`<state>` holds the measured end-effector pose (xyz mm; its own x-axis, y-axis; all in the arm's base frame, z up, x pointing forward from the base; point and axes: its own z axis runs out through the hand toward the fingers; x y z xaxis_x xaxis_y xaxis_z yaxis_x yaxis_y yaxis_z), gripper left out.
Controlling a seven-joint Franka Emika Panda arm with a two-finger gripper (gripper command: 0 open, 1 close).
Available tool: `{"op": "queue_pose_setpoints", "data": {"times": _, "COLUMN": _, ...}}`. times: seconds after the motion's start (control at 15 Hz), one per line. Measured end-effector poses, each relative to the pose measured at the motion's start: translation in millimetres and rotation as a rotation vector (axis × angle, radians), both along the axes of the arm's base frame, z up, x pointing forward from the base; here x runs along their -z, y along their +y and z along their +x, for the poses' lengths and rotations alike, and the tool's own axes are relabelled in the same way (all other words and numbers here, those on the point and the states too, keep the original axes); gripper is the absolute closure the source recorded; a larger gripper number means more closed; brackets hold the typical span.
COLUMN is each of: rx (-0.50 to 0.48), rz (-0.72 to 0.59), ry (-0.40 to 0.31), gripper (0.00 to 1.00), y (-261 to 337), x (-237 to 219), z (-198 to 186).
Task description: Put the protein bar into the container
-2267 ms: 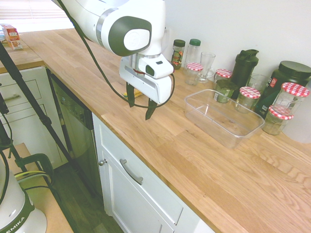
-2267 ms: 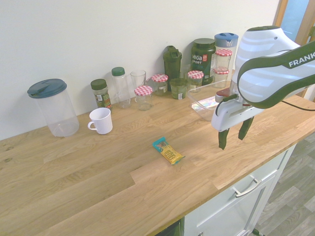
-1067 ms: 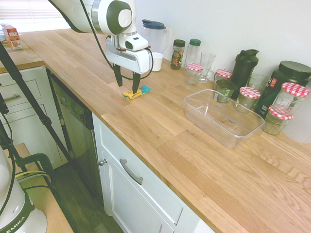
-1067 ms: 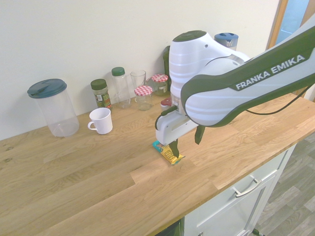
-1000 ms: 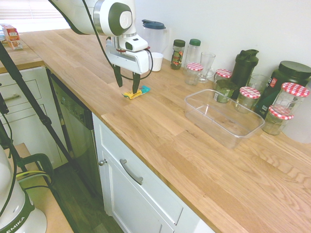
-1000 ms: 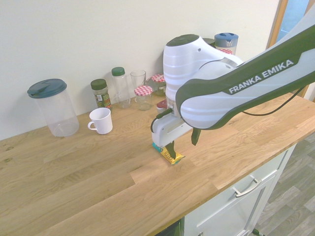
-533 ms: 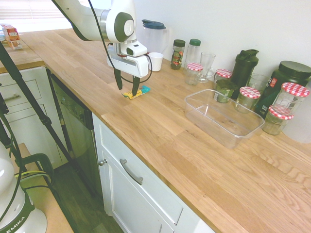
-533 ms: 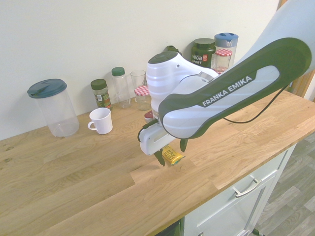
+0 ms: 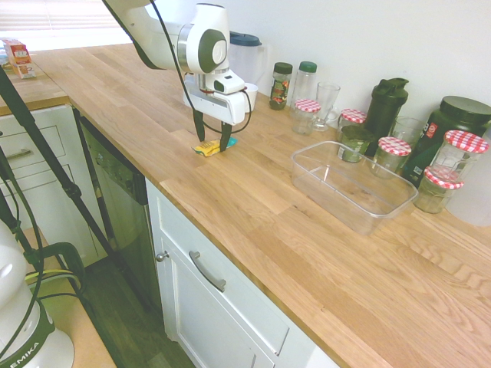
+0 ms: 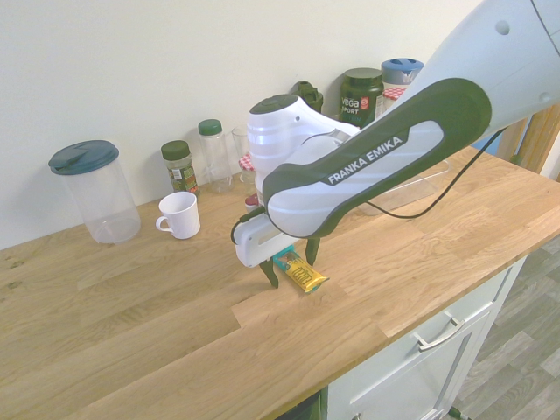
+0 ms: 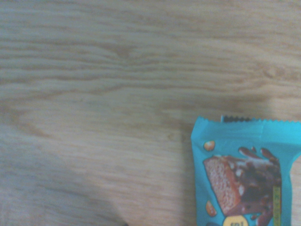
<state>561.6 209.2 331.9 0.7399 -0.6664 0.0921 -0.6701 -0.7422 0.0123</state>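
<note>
The protein bar (image 9: 215,146), yellow with a teal end, lies flat on the wooden counter near its front edge. My gripper (image 9: 212,138) is open and points straight down over it, one finger on each side of the bar and the tips close to the wood. From the other side, the gripper (image 10: 291,265) straddles the bar (image 10: 300,275) the same way. The wrist view shows the bar's teal end (image 11: 244,174) on the wood. The container (image 9: 353,184), a clear shallow tub, stands empty further along the counter, well apart from the gripper.
A white mug (image 10: 179,214) and a clear pitcher with a blue lid (image 10: 94,188) stand near the wall. Spice bottles (image 9: 281,84), a glass, red-checked-lid jars (image 9: 393,155) and a black shaker (image 9: 383,106) crowd behind the container. The counter's front edge (image 9: 176,195) is near the bar.
The gripper has come across the counter and down onto the bar, then shifted slightly so that its fingers straddle it. It has stayed open. The bar has not moved.
</note>
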Motion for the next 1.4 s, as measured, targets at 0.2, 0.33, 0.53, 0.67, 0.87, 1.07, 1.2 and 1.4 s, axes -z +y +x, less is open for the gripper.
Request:
{"op": "queue_pose_setpoints", "data": {"times": 0.2, "rx": 0.01, "rz": 0.003, "ry": -0.003, "gripper": 1.0, "y": -1.5, "x": -0.1, "z": 7.4}}
{"op": "queue_pose_setpoints", "data": {"times": 0.33, "rx": 0.023, "rz": 0.014, "ry": 0.005, "gripper": 1.0, "y": -3.3, "x": 0.0, "z": 10.2}}
{"op": "queue_pose_setpoints", "data": {"times": 0.53, "rx": 0.043, "rz": 0.073, "ry": 0.039, "gripper": 1.0, "y": -12.5, "x": 0.5, "z": 18.1}}
{"op": "queue_pose_setpoints", "data": {"times": 0.67, "rx": 0.046, "rz": 0.078, "ry": 0.046, "gripper": 1.0, "y": -18.0, "x": 0.3, "z": 21.2}}
{"op": "queue_pose_setpoints", "data": {"times": 0.87, "rx": 0.048, "rz": 0.076, "ry": 0.047, "gripper": 1.0, "y": -21.3, "x": 0.5, "z": 23.0}}
{"op": "queue_pose_setpoints", "data": {"times": 1.07, "rx": 0.054, "rz": 0.073, "ry": 0.047, "gripper": 1.0, "y": -26.3, "x": 0.7, "z": 24.5}}
{"op": "queue_pose_setpoints", "data": {"times": 1.2, "rx": 0.058, "rz": 0.072, "ry": 0.045, "gripper": 1.0, "y": -28.7, "x": -0.3, "z": 25.6}}
{"op": "queue_pose_setpoints", "data": {"times": 1.4, "rx": 0.071, "rz": 0.065, "ry": 0.032, "gripper": 1.0, "y": -40.4, "x": -12.3, "z": 27.5}}
